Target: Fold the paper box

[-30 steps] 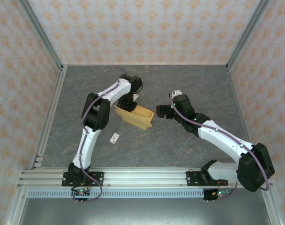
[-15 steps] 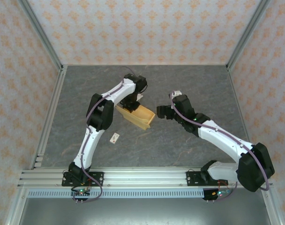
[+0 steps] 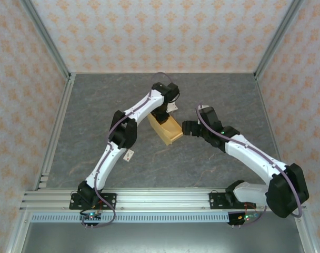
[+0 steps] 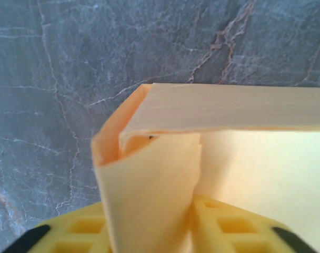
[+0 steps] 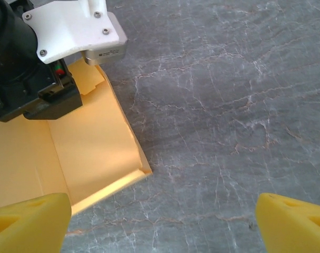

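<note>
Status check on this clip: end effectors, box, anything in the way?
Left end effector partly open around edge of light orange-tan cardboard paper box, partly folded. Right end effector open, beside box. Small white tag lies apart from box.

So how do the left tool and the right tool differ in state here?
The left tool is partly open around a folded flap of the paper box; the right tool is open, holding nothing. The left tool sits at the box's far side, pointing down onto it; the right tool is at its right end, beside it. Both are yellow-tipped.
</note>
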